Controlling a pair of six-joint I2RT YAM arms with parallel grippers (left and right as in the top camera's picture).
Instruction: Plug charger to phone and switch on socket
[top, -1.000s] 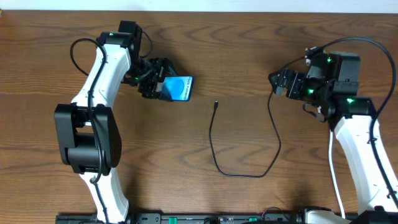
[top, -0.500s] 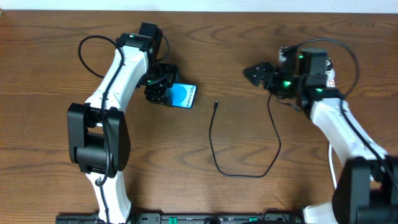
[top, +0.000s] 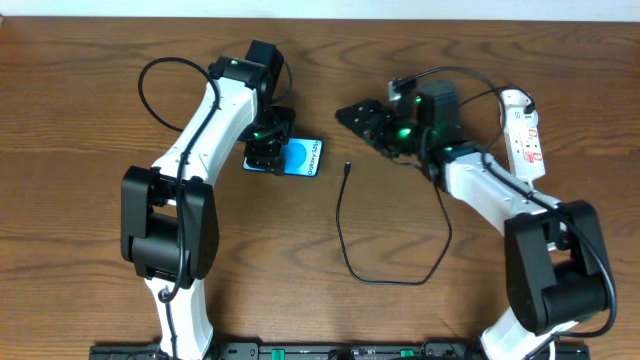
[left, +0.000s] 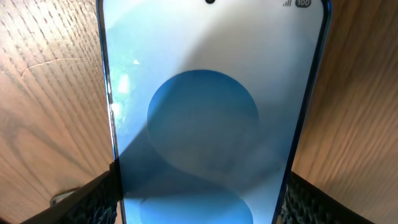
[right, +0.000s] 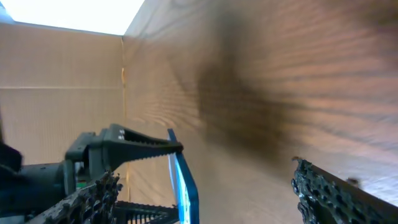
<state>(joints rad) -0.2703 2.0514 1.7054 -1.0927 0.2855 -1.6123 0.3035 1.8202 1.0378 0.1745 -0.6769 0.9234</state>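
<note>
The phone (top: 305, 158), bright blue screen up, is held at its left end by my left gripper (top: 268, 150). In the left wrist view the phone (left: 205, 93) fills the frame with my left gripper (left: 199, 186) shut on its two long edges. The charger's black plug tip (top: 347, 167) lies on the table just right of the phone; its cable (top: 385, 282) loops down and back up to the right. My right gripper (top: 353, 113) is open and empty, above and right of the plug tip. In the right wrist view, my right gripper (right: 208, 177) faces the phone's edge (right: 183, 180). The socket (top: 525, 135) lies at the far right.
The table (top: 90, 120) is dark brown wood. The cable's loop takes up the middle of the table, below both grippers. The left arm's own black cable (top: 150, 85) arcs over the table at the upper left. A pale wall (right: 56, 68) shows in the right wrist view.
My left gripper has held the phone almost in place. My right arm has swung left to the centre, uncovering the white power strip.
</note>
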